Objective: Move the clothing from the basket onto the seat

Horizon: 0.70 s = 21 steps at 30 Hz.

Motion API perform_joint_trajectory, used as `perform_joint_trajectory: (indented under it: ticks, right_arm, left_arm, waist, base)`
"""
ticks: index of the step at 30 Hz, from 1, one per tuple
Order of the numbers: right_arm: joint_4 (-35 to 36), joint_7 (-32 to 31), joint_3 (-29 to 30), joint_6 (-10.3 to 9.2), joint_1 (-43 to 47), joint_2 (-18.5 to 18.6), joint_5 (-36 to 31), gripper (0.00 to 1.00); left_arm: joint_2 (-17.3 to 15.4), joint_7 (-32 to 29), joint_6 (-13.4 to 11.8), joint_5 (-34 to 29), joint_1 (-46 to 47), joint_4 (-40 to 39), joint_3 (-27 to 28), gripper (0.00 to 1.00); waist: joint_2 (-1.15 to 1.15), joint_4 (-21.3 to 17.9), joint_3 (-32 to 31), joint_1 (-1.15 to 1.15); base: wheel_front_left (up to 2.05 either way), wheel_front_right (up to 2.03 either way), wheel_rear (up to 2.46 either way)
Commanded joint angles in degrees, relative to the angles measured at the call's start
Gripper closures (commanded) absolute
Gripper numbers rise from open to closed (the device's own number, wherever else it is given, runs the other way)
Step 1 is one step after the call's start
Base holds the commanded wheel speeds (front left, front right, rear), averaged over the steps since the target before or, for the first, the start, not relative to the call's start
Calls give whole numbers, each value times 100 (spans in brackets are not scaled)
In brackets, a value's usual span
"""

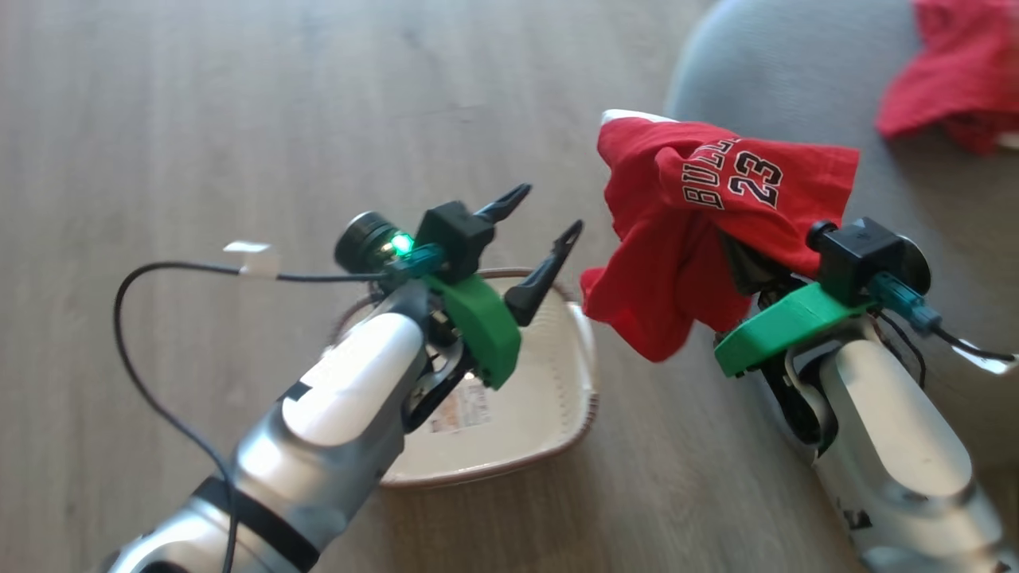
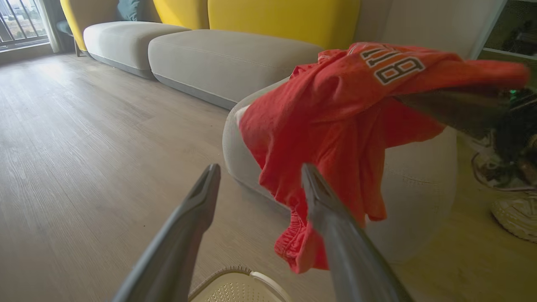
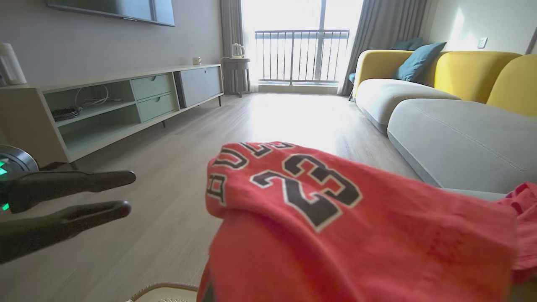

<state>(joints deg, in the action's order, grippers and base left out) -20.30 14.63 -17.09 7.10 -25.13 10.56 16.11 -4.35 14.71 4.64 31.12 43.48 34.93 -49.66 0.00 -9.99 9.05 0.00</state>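
Above the basket the left end effector stands spread; the right end effector is pressed together on the red jersey.
The jersey drapes over the hidden right fingers at centre right, number print up. Its long axis drops toward lower left and the loose end hangs between basket and seat. Another red garment lies on the seat at upper right.

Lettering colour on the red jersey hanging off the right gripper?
Black with white outline, on the red jersey; the 23 shows best in the right wrist view.
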Motion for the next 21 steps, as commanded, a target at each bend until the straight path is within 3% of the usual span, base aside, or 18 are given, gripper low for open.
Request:
perform_joint_trajectory:
  ticks: [1, 12, 21]
  right_arm:
    - [276, 37, -35, 39, -25, -15, 49, 100]
    - [937, 37, -124, 39, 247, -104, 320, 100]
    - [1734, 37, 798, 39, 1021, -87, 259, 100]
  left_arm:
    - [-107, 29, 40, -62, 122, -161, 262, 0]
    - [-93, 29, 241, -434, -730, -587, 1244, 0]
    - [13, 29, 282, -514, -673, -749, 941, 0]
  waist:
    - [0, -451, 22, 0]
    - [0, -1973, -162, 0]
    - [0, -2182, -64, 0]
  base:
    - [0, 0, 0]
    - [0, 0, 0]
    - [0, 0, 0]
